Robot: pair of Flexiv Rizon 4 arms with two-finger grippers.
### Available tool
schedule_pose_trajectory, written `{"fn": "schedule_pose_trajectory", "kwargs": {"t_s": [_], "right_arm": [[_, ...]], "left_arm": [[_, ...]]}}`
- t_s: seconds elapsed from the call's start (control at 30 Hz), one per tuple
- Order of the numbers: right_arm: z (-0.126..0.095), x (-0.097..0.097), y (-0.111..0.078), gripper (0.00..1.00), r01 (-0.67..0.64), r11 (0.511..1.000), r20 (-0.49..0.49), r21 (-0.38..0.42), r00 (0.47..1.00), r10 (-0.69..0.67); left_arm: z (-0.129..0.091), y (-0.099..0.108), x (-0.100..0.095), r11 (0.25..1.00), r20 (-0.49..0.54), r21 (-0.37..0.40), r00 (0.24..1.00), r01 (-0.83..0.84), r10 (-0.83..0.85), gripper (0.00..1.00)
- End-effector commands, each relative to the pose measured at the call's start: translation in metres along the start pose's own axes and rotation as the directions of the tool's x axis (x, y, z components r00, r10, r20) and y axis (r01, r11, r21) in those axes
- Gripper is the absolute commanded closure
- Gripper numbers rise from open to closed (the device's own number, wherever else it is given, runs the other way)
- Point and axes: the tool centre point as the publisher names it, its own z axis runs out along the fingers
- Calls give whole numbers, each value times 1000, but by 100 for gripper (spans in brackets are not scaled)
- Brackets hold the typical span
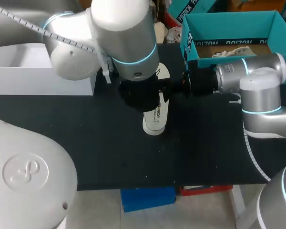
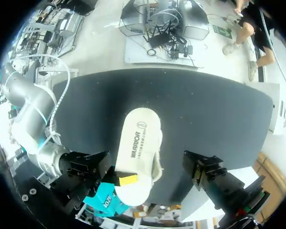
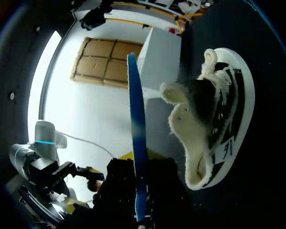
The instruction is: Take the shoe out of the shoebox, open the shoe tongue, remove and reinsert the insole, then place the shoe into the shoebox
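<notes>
Being pinched edge-on by the right gripper (image 3: 136, 167), the blue insole (image 3: 136, 109) is being held just outside the shoe (image 1: 156, 114).
The shoe is lying on its side mid-way across the black table (image 1: 86, 133), under the left gripper (image 1: 139, 95), which is open. The right gripper is sitting at the shoe's 2 o'clock, and the teal shoebox (image 1: 238, 18) at the table's 1 o'clock. The insole step is judged to be in hand. Next, the insole needs to be turned toward the fleecy opening and slid in toe first.
</notes>
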Motion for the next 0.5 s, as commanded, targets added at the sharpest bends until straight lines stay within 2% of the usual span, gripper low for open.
{"fn": "schedule_pose_trajectory", "kwargs": {"t_s": [0.03,0.23,0.5], "right_arm": [[1,-1,0,100,0,1000,0,0,1000,0],[1,-1,0,100,0,1000,0,0,1000,0],[1,-1,0,100,0,1000,0,0,1000,0]], "left_arm": [[1,1,-5,1000,-189,1,982,20,-20,0],[6,0,-9,1000,-80,1,997,-19,19,0],[10,4,-16,999,8,3,999,-51,51,0]]}}
